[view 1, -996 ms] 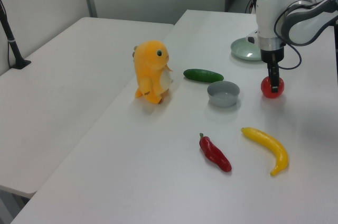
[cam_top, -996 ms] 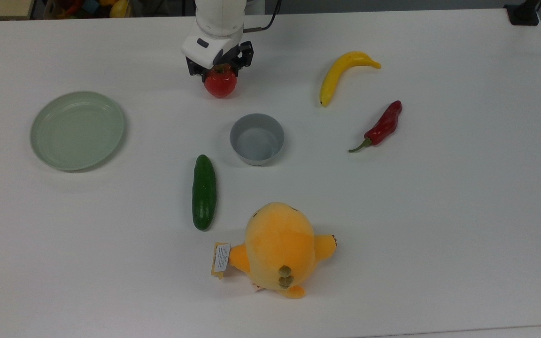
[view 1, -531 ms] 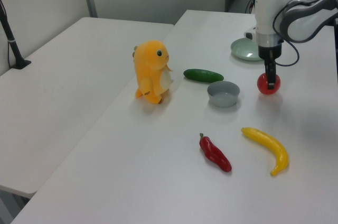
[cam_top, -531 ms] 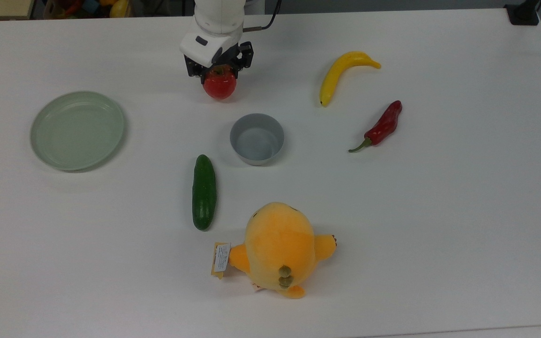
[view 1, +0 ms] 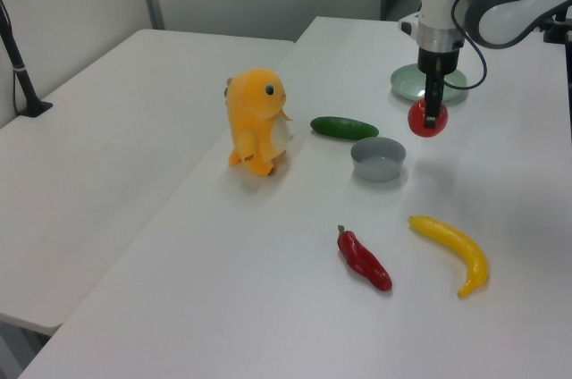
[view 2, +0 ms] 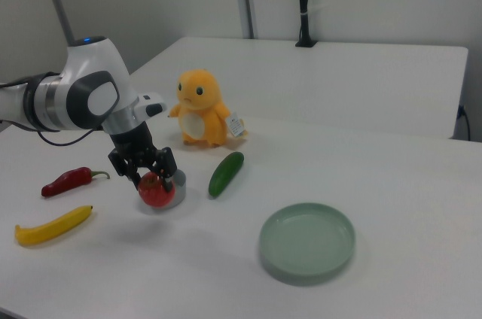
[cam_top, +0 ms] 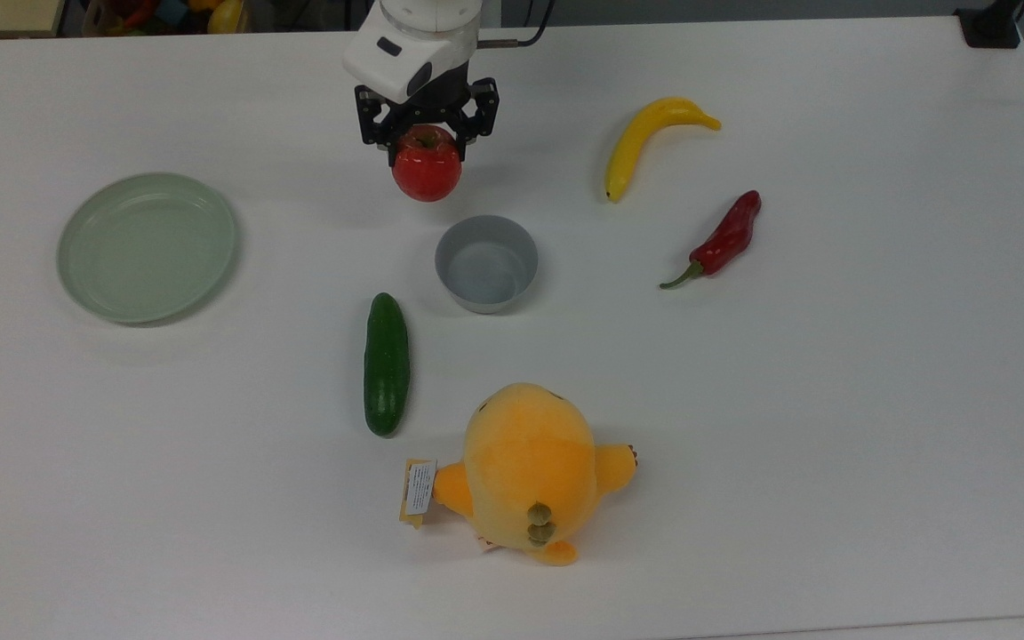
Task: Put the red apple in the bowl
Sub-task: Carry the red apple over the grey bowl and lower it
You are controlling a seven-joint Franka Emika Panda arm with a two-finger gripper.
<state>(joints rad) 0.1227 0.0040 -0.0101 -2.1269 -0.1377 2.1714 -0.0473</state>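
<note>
Top view shows us our gripper (cam_top: pixel 427 133) clamped on the red apple (cam_top: pixel 427 169), holding it off the table (cam_top: pixel 832 400) just beside the grey bowl (cam_top: pixel 486 263), toward the top view's upper left.

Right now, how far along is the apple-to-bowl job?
Done: the end effector is shut on the red apple, and the left view shows it lifted clear of the table. In hand: carrying it toward the bowl. Left: centre it over the empty bowl, lower and release.
</note>
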